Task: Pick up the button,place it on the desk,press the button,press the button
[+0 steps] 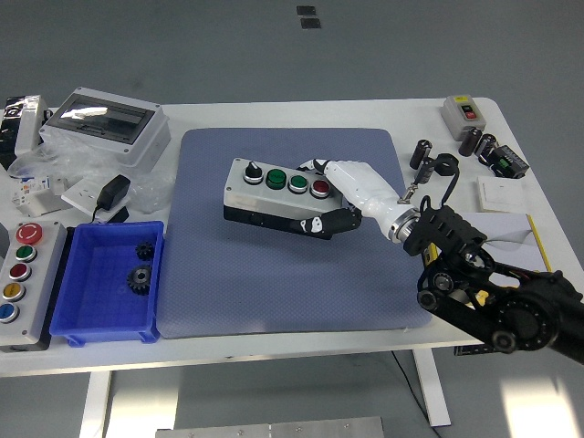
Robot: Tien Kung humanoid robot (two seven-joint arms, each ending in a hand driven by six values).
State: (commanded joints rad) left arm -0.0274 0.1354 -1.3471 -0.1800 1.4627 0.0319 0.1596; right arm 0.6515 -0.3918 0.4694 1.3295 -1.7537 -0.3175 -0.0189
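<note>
From the head view, the right hand (pixel 342 196), white-shelled on a black arm, has its fingers closed around the right end of the grey rectangular button box with a black knob, two green buttons and one red button (pixel 274 194). The thumb sits at the box's front face and the other fingers wrap over its top edge near the red button. The box appears tilted and raised a little off the blue-grey textured mat (pixel 283 301), though whether its left end touches the mat I cannot tell. The left hand is not visible.

The grip takes only one end of a long box, so the free end may sag or twist out of the hand as it is set down. A finger lying near the red button could also press it too soon.

Around the mat, the blue plastic bin holding two dark gears (pixel 87 315) lies just beside the mat's left edge, with a grey multi-button control panel (pixel 27 297) further left. A grey enclosure with a clear lid (pixel 109 123) stands at the far left. Small black cylinders (pixel 424 151) and a yellow-edged booklet (pixel 538 242) lie to the right. Nothing lies on the mat where the box would go.
</note>
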